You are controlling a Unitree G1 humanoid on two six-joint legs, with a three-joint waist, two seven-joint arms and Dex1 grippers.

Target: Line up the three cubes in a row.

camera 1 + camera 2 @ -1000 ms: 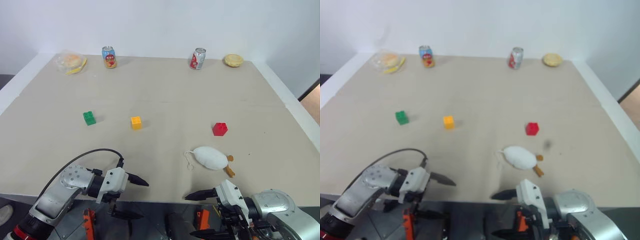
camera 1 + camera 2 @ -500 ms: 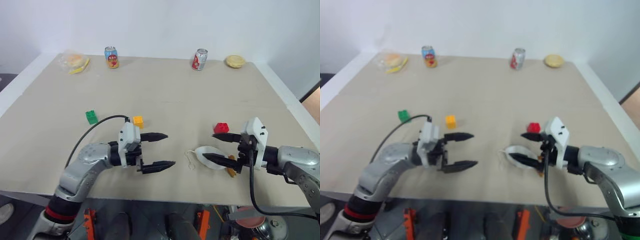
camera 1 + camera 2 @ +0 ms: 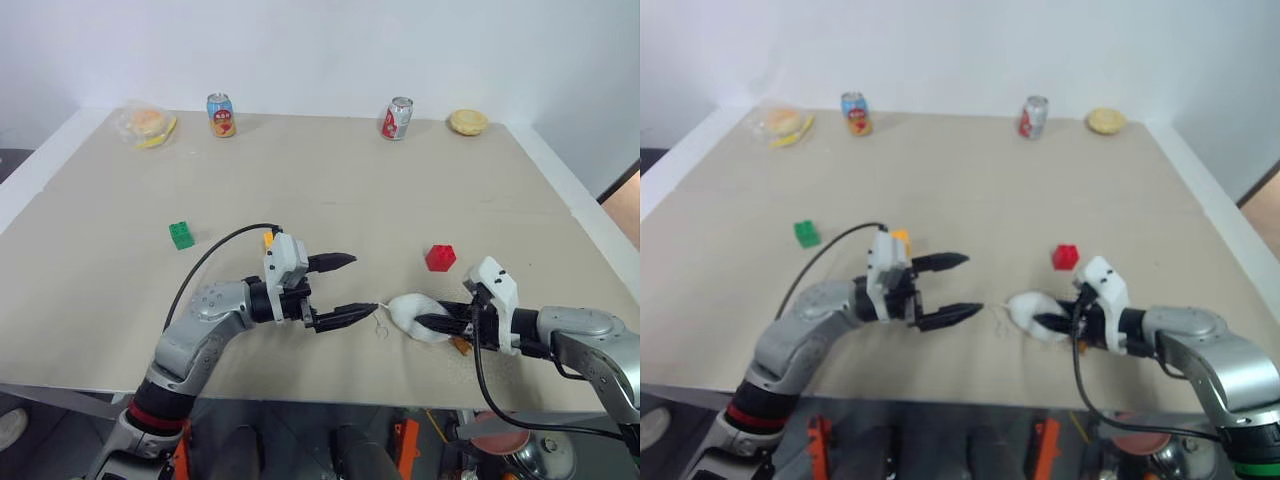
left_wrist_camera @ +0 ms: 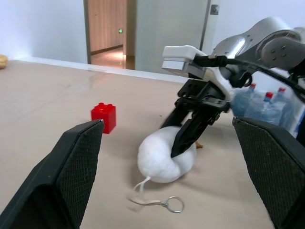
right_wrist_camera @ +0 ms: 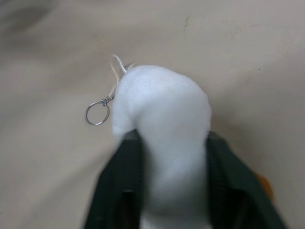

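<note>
Three cubes were seen on the beige table [image 3: 330,170]: a green cube [image 3: 181,235], a yellow cube [image 3: 268,239] and a red cube [image 3: 439,257]. Each was a small studded plastic block; on the red one, two studs were visible on top in the left wrist view. One cube of each colour was counted, two drink cans [image 3: 220,114] at the far edge, and one white plush toy [image 3: 410,311] with a small key ring [image 4: 175,204].

The green cube was placed toward the left, the red one toward the right, and the yellow one between them, partly hidden behind the left wrist. The left gripper [image 3: 349,286] was held with its fingers spread wide, just beside the yellow cube and pointing toward the plush toy, with nothing between the fingers. The right gripper [image 3: 432,323] was pinching the plush toy, whose white body was squeezed between the two black fingers [image 5: 125,191]. The red cube lay near this gripper, just beyond it, and was not touched.
</note>
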